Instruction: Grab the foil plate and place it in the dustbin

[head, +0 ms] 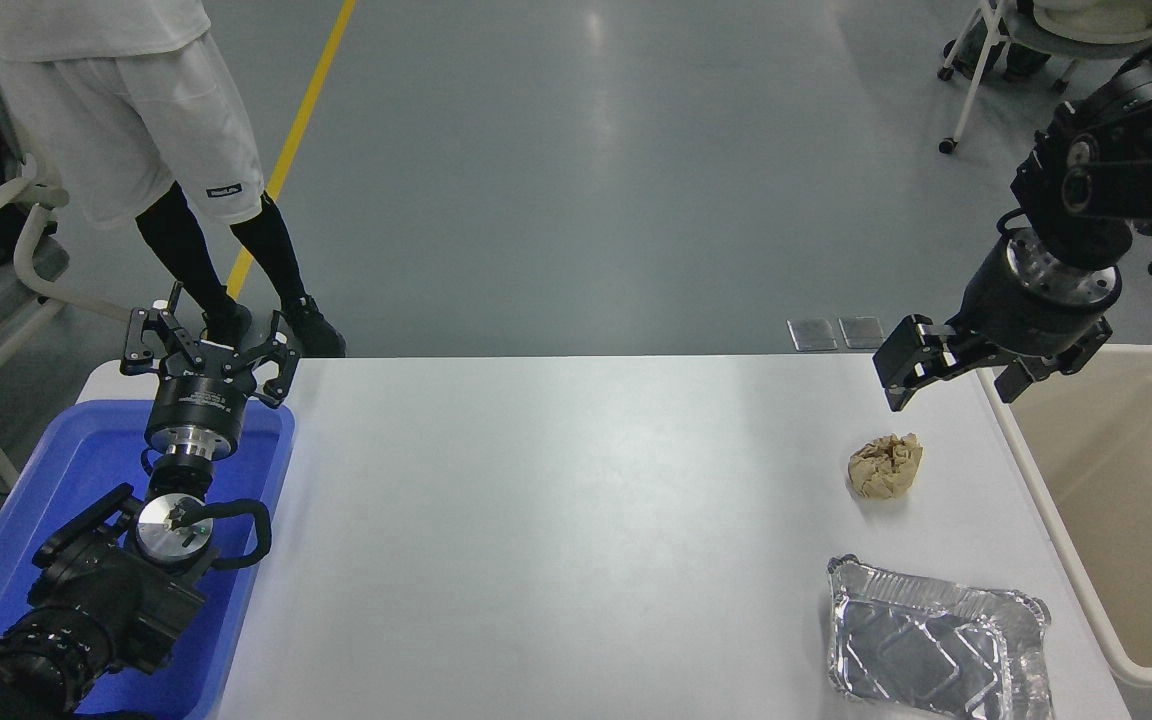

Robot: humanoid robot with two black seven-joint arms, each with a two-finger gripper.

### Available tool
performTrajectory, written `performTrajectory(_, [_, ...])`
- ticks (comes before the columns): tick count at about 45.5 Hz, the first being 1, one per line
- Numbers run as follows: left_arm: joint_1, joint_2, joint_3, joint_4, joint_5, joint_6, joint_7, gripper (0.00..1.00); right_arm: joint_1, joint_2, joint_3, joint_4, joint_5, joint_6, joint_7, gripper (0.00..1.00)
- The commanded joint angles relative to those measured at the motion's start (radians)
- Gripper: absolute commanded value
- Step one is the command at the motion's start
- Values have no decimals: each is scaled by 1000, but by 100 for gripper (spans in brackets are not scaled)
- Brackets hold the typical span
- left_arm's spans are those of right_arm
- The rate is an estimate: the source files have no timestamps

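The right tool (pixel 958 372) hangs in the upper right of the frame, above the far right corner of the counter (pixel 556 520), with its fingers spread apart and nothing between them. It points down and toward the picture's left, its arm coming in from the right edge. Just below it in the picture a crumpled brown paper ball (pixel 885 465) lies on the counter, well clear of the tool.

Lower still, at the bottom right of the frame, the plate (pixel 939 645) sits flat on the counter, open side up — shiny, with a crinkled rim and a diamond pattern on its base. It lies near the counter's right edge, apart from the paper ball.

The bin (pixel 1126 500) stands along the right edge of the frame, just beside the counter, its cream inside showing.

At the lower left the left tool (pixel 208 352) is parked over a blue tub (pixel 56 520), fingers apart and holding nothing.

At the upper left a person (pixel 136 120) in white shorts stands on the grey floor — beside a yellow line (pixel 301 130).
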Motion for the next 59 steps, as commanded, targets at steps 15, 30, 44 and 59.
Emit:
performTrajectory(15, [0,0,0,0,0,0,0,99,-2,2,9,0,0,0,0,100])
performTrajectory(30, [0,0,0,0,-2,0,-1,99,-14,-1,10,0,0,0,0,100])
performTrajectory(44, [0,0,0,0,0,0,-1,99,-10,-1,9,0,0,0,0,100])
performTrajectory(59, [0,0,0,1,-2,2,-1,99,-10,-3,-4,-2,0,0,0,100])
